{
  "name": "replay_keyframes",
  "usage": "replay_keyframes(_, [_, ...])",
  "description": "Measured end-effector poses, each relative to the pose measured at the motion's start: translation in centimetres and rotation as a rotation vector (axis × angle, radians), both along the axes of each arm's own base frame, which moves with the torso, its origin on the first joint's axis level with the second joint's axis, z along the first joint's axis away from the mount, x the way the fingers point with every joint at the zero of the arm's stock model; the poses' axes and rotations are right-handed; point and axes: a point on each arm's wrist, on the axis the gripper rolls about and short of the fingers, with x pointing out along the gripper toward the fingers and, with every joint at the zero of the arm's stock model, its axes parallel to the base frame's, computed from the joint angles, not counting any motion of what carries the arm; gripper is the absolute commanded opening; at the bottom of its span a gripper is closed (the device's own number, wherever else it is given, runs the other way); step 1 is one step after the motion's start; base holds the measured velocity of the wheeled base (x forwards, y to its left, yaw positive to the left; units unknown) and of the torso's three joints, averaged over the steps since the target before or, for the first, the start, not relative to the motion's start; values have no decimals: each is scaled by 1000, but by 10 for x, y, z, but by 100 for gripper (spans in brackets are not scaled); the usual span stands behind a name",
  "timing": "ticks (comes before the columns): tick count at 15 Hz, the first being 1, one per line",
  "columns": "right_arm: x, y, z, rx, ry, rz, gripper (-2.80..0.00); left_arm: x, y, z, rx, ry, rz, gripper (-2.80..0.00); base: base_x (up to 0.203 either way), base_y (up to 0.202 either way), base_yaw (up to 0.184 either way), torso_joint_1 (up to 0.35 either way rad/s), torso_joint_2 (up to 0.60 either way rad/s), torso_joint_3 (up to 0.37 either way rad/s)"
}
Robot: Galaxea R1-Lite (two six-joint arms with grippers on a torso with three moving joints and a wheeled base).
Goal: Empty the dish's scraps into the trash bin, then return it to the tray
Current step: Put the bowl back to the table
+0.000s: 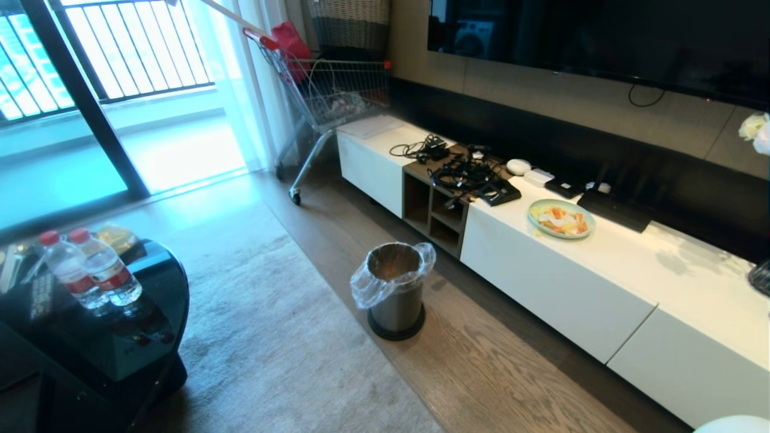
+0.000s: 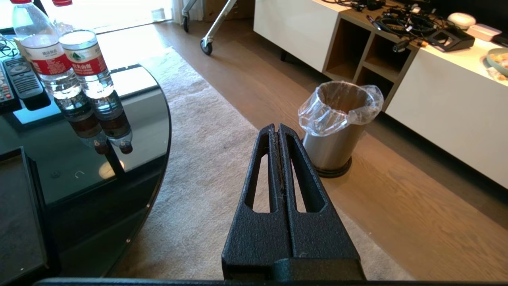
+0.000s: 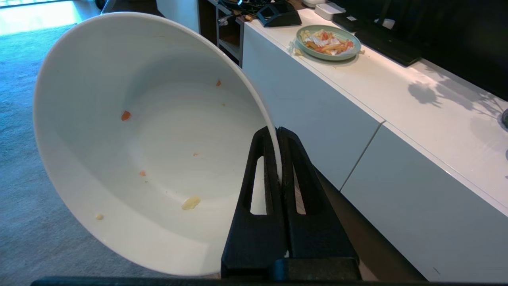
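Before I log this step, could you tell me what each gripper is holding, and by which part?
The right gripper is shut on the rim of the white bowl, one finger inside and one outside. The left gripper is shut on nothing.

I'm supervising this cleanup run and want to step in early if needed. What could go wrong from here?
1. The right gripper pinches the white bowl only by its thin rim; tilted like this, it could slip or swing.
2. A few crumbs cling inside; they might drop onto the rug rather than into the trash bin.
3. The glass table carries two water bottles that a returning bowl might knock.
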Motion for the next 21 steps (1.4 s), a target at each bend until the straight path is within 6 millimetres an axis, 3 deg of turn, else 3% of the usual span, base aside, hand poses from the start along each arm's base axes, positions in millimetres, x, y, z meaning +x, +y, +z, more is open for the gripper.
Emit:
replay_keyframes(8, [0,0,0,2,-2,0,-280,0,0,0,0,1,-1,-280,-1,0,9,0,1,1])
replay_keyframes(21, [0,0,0,19,0,-2,-280,0,0,0,0,1,0,-280,-1,-9,164,2,1,3])
